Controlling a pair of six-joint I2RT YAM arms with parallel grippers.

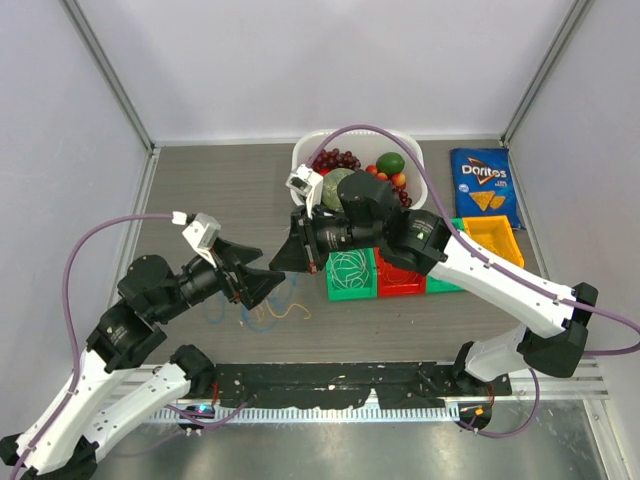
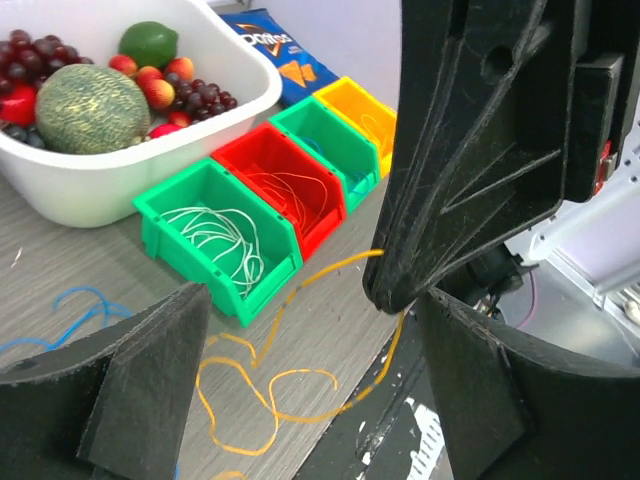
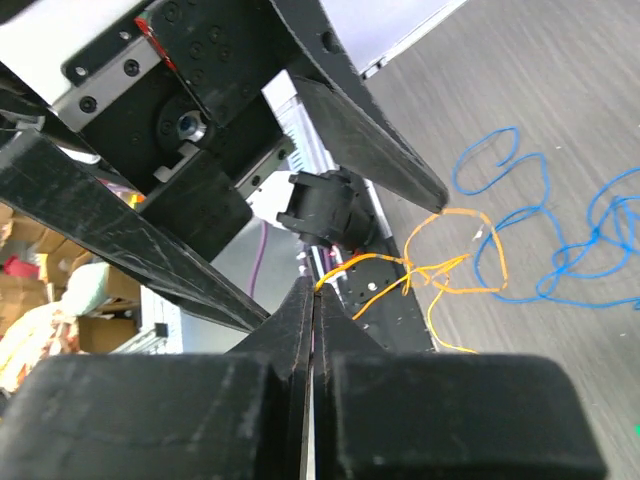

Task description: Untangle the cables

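My right fingers (image 3: 270, 345) are clenched on the orange cable (image 3: 430, 270). My left fingers (image 2: 150, 370) are released, spread wide either side of them above the counter (image 3: 560, 80).

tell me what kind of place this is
Probably a robot lab test cell: plain white walls enclose the table, with staged props like a fruit bowl, Doritos bag and sorting bins.

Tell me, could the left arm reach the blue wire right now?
Probably yes. The left gripper is open and empty, and the blue wire lies loose on the table well below it; only the orange wire, pinched by the right gripper, runs close.
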